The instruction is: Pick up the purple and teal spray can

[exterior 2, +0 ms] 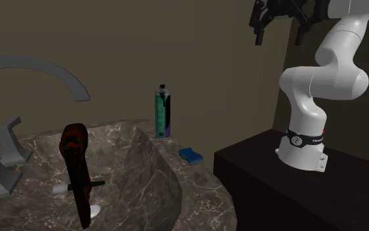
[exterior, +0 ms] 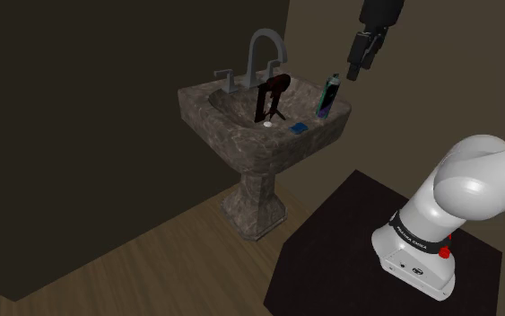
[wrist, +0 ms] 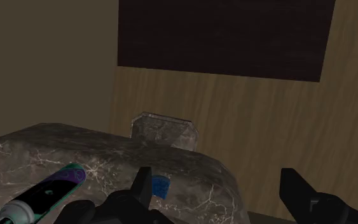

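The spray can [exterior: 328,96] stands upright on the rim of a marbled pedestal sink [exterior: 241,148]; it is teal and purple with a dark cap [exterior 2: 164,112]. My black gripper [exterior: 359,59] hangs in the air above it and a little toward the shoulder view's right, apart from it. In the second exterior view the gripper [exterior 2: 280,33] is high up, fingers spread wide with nothing between them. The wrist view looks down on the can [wrist: 44,195], which lies outside the open fingers [wrist: 142,184], to the left of both.
A dark red hair dryer [exterior: 270,97] leans in the basin below a grey faucet [exterior: 261,56]. A small blue block [exterior: 299,128] lies on the sink rim near the can. The dark stand [exterior: 349,242] sits on a wood floor; walls close in behind the sink.
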Robot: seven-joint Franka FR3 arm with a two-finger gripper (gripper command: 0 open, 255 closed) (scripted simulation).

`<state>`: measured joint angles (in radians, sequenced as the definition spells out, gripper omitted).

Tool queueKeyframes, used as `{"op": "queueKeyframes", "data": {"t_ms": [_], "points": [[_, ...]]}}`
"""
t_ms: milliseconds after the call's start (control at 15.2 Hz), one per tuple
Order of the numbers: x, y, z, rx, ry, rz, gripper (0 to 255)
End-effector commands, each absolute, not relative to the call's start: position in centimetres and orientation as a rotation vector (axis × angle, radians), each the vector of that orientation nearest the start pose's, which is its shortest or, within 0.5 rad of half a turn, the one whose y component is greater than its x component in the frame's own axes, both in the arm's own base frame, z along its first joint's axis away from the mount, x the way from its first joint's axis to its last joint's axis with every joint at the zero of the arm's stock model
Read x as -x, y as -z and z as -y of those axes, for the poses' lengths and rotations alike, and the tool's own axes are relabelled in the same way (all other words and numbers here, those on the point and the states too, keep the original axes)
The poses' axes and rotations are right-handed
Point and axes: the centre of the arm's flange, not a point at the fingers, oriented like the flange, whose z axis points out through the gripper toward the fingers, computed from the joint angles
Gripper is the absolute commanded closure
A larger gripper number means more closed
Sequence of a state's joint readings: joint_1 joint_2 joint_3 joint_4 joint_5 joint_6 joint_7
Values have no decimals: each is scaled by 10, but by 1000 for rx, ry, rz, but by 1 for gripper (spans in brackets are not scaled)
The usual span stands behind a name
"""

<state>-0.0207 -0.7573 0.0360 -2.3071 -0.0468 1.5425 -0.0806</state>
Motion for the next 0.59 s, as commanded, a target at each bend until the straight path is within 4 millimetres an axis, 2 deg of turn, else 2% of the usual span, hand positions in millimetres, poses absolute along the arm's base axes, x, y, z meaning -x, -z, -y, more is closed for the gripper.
{"op": "queueKeyframes", "data": {"t_ms": [0,528], "points": [[-312,-602,-3,3210,-17,136,0],[-366,-575,90,3187,-143,298,0]]}}
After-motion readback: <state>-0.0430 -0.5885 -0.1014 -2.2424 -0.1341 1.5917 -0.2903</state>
